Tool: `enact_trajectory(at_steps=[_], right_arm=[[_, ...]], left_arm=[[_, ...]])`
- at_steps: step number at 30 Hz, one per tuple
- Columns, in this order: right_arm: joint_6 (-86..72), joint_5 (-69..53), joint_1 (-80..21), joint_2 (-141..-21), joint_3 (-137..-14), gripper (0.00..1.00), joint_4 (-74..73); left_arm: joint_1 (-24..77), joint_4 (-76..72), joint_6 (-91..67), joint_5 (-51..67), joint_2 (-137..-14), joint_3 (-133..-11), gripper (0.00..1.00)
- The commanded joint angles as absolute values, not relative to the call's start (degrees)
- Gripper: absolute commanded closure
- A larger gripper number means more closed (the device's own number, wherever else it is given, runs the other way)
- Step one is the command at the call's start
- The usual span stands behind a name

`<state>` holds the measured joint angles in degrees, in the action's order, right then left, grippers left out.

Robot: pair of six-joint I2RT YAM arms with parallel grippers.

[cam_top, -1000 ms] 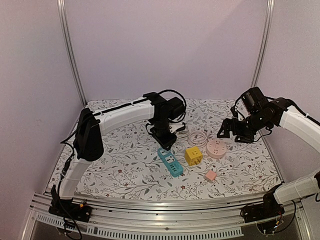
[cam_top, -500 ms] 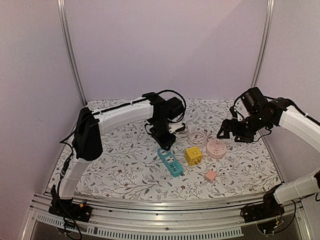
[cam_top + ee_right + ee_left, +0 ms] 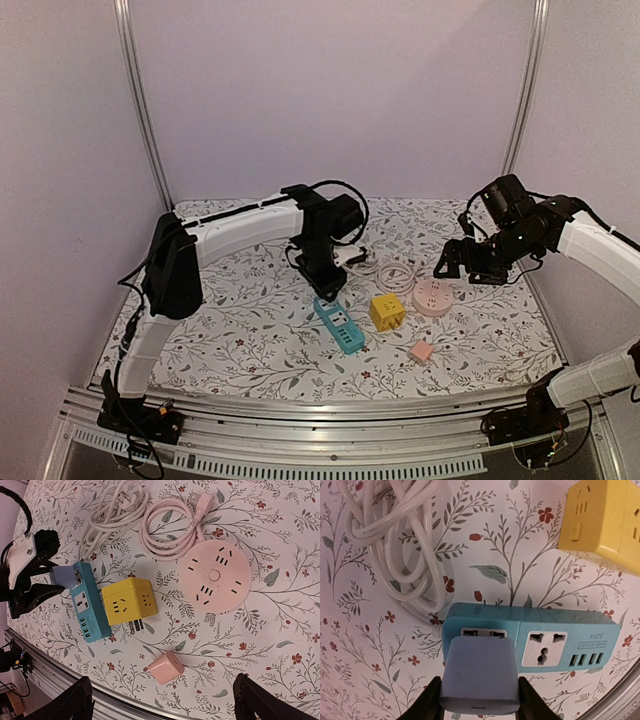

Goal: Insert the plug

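My left gripper (image 3: 479, 700) is shut on a pale blue-grey plug (image 3: 479, 674) and holds it over the left socket of the teal power strip (image 3: 555, 630). The top slots of that socket still show above the plug. In the top view the left gripper (image 3: 327, 285) stands over the strip's far end (image 3: 340, 325). The plug (image 3: 62, 575) and strip (image 3: 90, 607) also show in the right wrist view. My right gripper (image 3: 452, 268) hovers open and empty above the table's right side, next to a round pink power strip (image 3: 433, 297).
A yellow cube adapter (image 3: 387, 311) lies right of the teal strip. A small pink plug (image 3: 421, 351) lies near the front. Coiled white cable (image 3: 405, 545) and pink cable (image 3: 172, 522) lie behind the strips. Floral tablecloth (image 3: 250, 330) covers the table.
The left arm has shifted slightly left with the plug over the teal strip's far end. The right arm has barely moved.
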<state>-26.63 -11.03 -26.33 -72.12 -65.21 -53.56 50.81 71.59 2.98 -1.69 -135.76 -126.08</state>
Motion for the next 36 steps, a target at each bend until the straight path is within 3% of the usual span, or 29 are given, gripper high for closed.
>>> enact_trajectory(at_steps=[1, 21, 36], right_arm=[[-25.9, -10.4, -26.4, -72.6, -65.5, 0.04, -54.1], [-27.1, -11.9, -26.3, -72.7, -64.1, 0.04, -52.4], [-26.2, -11.4, -26.3, -73.7, -64.1, 0.04, -52.7]], left_arm=[[51.1, 73.2, 3.0, -1.4, -139.0, -127.2, 1.0], [52.7, 78.1, 1.5, -2.0, -125.6, -105.4, 1.0], [53.0, 78.0, 0.9, -2.9, -131.4, -109.1, 1.0]])
